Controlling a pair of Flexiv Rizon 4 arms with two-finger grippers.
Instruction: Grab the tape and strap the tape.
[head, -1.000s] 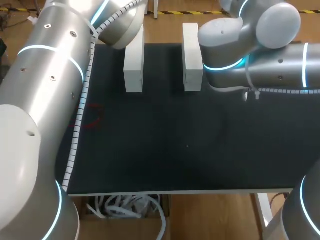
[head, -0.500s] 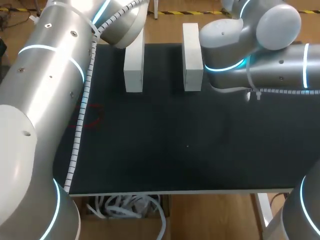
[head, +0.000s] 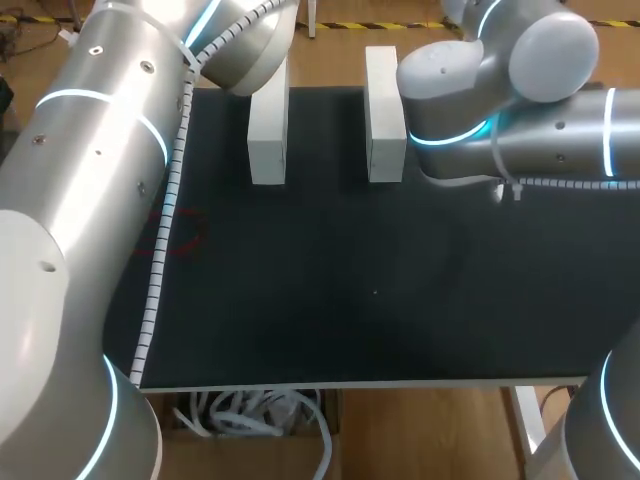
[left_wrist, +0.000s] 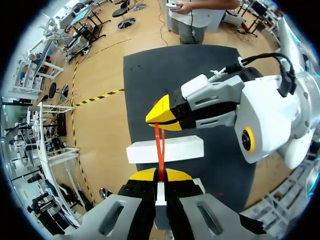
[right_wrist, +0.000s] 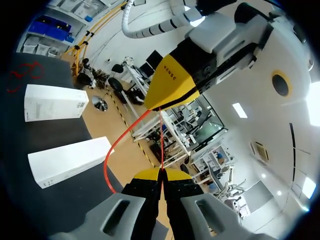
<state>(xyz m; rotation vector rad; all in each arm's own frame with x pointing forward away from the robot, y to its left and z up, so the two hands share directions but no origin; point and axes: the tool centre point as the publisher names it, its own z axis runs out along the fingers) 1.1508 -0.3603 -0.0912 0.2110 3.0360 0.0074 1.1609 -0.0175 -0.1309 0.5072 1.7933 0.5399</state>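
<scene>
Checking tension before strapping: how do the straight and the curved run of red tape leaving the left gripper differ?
The straight run is taut, ending between the right gripper's tips; the curved run bows slack, passing beside that gripper. The straight run looks thinner, the curved run broader. Both are red and start at the left gripper.
</scene>
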